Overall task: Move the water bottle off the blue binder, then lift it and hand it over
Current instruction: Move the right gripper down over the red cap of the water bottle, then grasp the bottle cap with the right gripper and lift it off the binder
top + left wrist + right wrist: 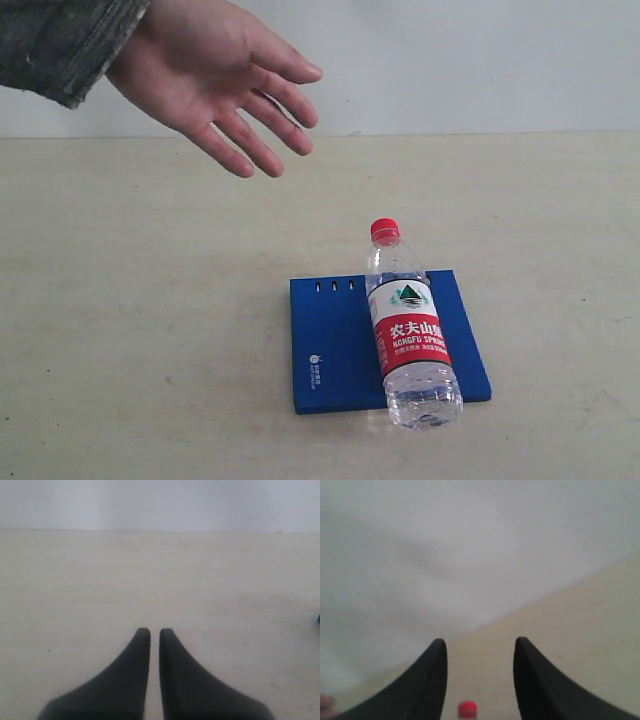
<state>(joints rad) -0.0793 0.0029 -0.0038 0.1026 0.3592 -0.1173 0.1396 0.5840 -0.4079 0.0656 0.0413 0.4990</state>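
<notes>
The water bottle (412,330), clear with a red cap and a red-and-white label, lies on its side on the right part of the blue binder (335,345) in the exterior view. Neither arm shows in that view. In the right wrist view my right gripper (480,647) is open and empty, and the bottle's red cap (467,709) shows low between its fingers, some way off. My left gripper (154,632) is shut with only a thin gap between its fingertips, holding nothing, over bare table. A sliver of the blue binder (318,617) shows at that view's edge.
A person's open hand (225,80) in a grey sleeve hangs palm out above the far left of the beige table (150,300). A pale wall stands behind the table. A fingertip (325,701) shows at the edge of the right wrist view.
</notes>
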